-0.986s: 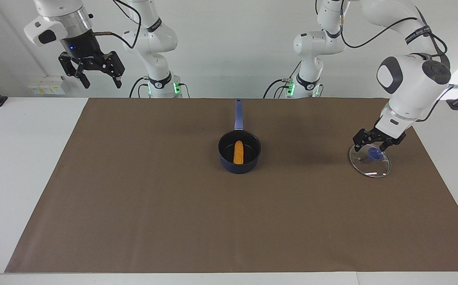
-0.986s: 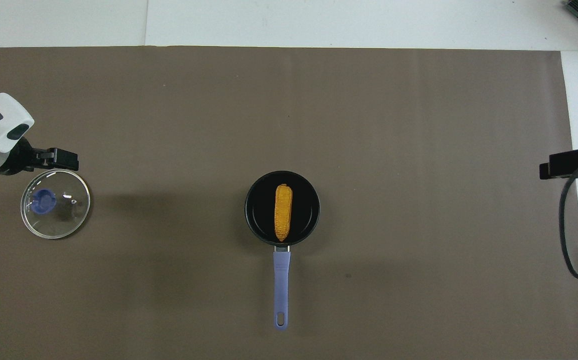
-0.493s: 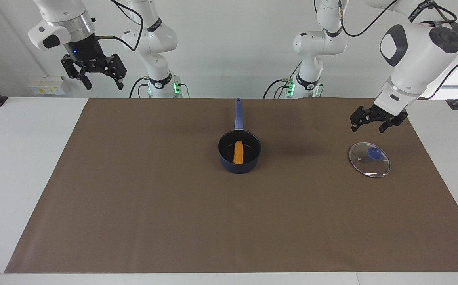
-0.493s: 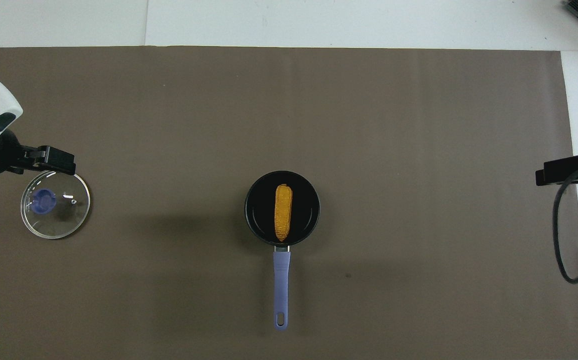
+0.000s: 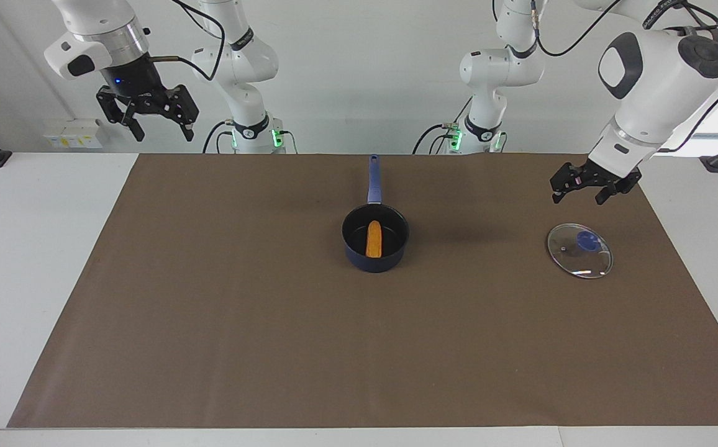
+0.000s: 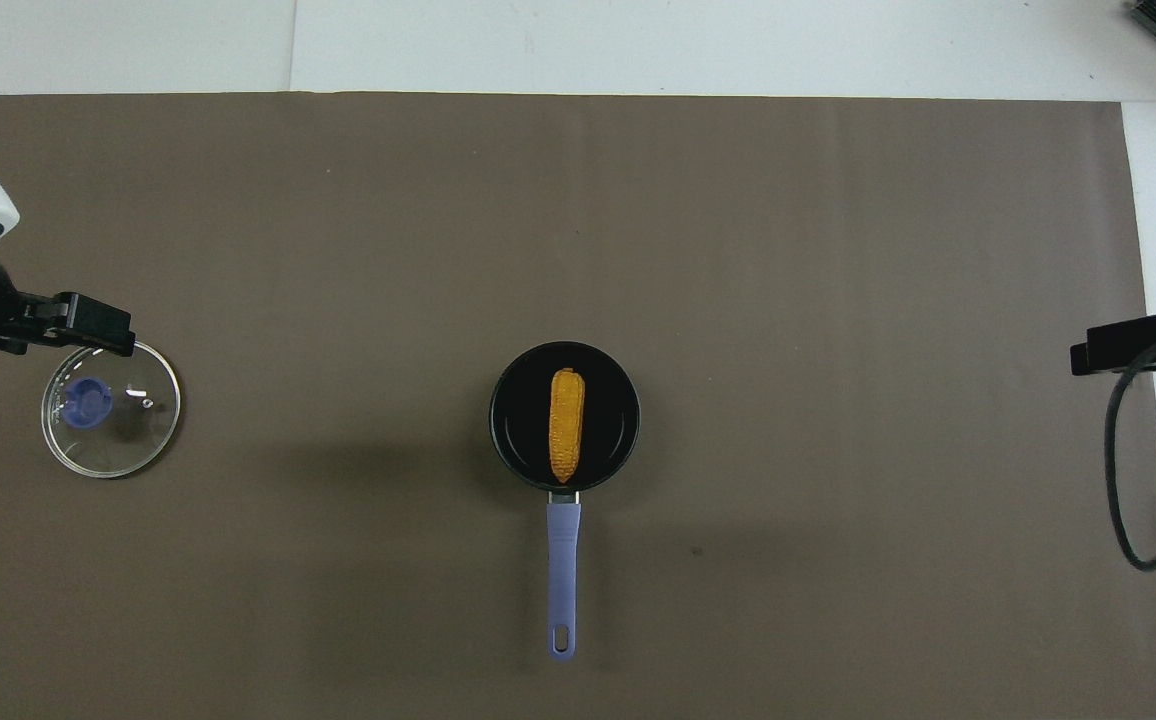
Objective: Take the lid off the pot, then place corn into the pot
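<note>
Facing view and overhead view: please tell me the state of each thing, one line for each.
pot: uncovered, upright on the brown mat, corn inside.
corn: lying in the pot.
lid: flat on the mat, knob up, toward the left arm's end.
left gripper: open, empty, above the lid.
right gripper: open, empty, raised, waiting.

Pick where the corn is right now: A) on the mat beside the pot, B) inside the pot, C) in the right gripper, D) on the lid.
B: the corn lies on the black bottom of the pot, and both grippers are up and empty.
</note>
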